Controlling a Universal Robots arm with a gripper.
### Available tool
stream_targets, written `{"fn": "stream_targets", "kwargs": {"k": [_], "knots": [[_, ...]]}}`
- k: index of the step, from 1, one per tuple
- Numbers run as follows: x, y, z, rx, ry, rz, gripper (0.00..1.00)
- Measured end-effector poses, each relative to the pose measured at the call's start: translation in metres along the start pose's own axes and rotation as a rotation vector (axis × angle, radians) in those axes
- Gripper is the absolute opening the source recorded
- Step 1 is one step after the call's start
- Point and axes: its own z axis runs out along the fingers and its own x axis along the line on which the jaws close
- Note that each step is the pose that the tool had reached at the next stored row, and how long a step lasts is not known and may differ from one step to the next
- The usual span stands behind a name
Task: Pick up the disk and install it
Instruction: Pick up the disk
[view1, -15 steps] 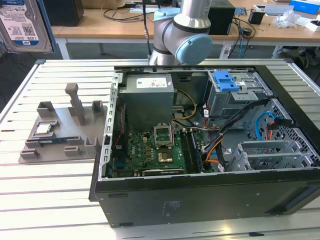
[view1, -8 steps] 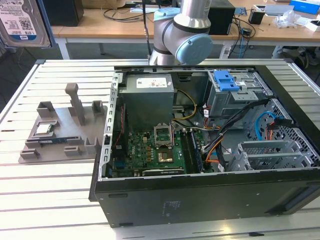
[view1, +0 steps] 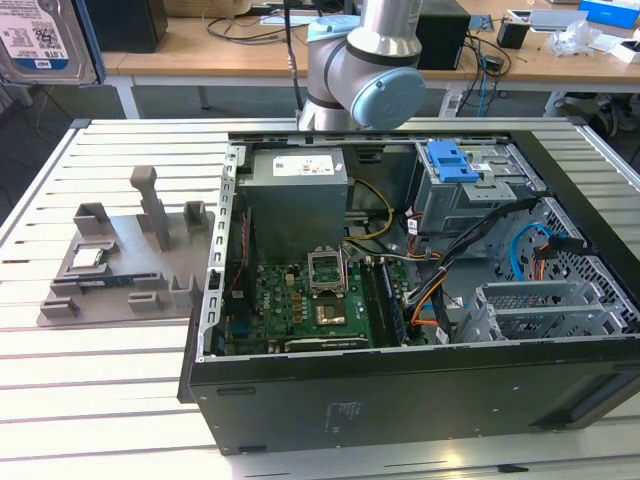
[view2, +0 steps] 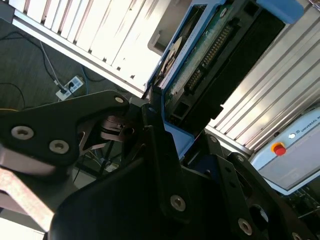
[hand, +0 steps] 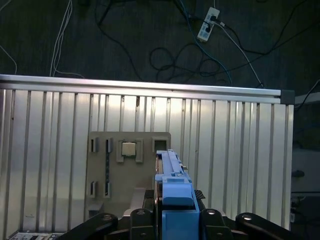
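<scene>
- Okay, your gripper (hand: 175, 214) is clamped on the disk (hand: 169, 167). In both wrist views the black fingers (view2: 155, 125) press on the blue carrier from either side, with just the drive's thickness between them.
- The disk stands edge-on in the hand and sticks out past the fingertips. The second wrist view shows you its green circuit-board side and the connector row.
- In the exterior view the disk (view1: 40, 40) is lifted clear of the table, high at the exterior view's left, label side to the camera.
- Well apart from the hand, beyond the held disk, the grey fixture tray (hand: 100, 165) lies on the slatted table (hand: 240, 150), with the CPU chip (hand: 129, 149) in one pocket.
- The open computer case (view1: 400, 400) and its blue-latched drive cage (view1: 470, 185) sit far from the hand, toward the exterior view's right.
</scene>
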Motion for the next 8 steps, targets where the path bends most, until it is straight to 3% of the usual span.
{"fn": "stream_targets", "kwargs": {"k": [8], "knots": [[-0.0005,0.0007,-0.0193,-0.0001,0.0,0.0,0.37]]}}
